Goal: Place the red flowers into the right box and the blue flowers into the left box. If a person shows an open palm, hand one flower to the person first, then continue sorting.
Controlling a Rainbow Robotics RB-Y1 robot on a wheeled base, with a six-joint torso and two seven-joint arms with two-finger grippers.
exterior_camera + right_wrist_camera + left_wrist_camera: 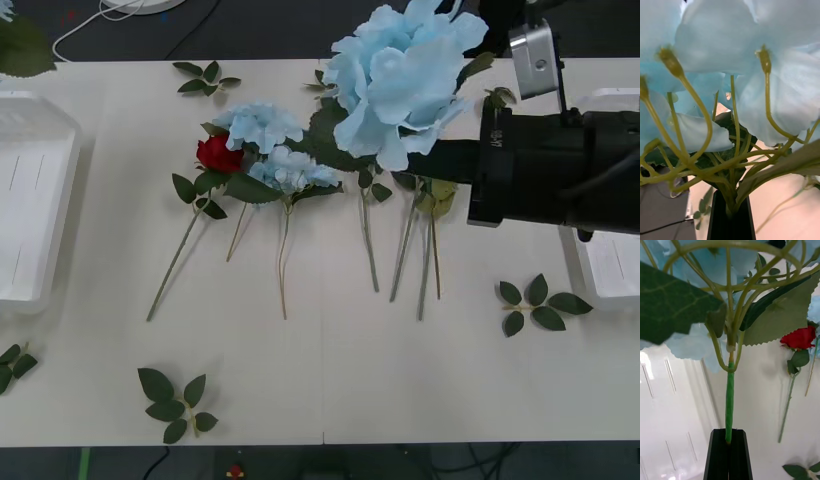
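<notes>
My right gripper [430,162] [731,210] is raised over the table's right half, black fingers shut on the stem base of a large blue flower [400,75] [737,56]. My left gripper [729,444] is shut on the green stem of another blue flower [696,341] held above the left box [666,390] [30,200]; that bloom's edge shows at the far left corner [6,10]. One red flower [218,153] [799,338] and two blue flowers [262,125] [293,170] lie mid-table. The right box [612,265] is mostly hidden behind my right arm.
Several more stems [405,250] lie under the raised bloom, their heads hidden. Loose leaf sprigs lie at the back [208,78], front left [175,400], left edge [12,365] and right [540,303]. A white cable [90,25] runs behind the table.
</notes>
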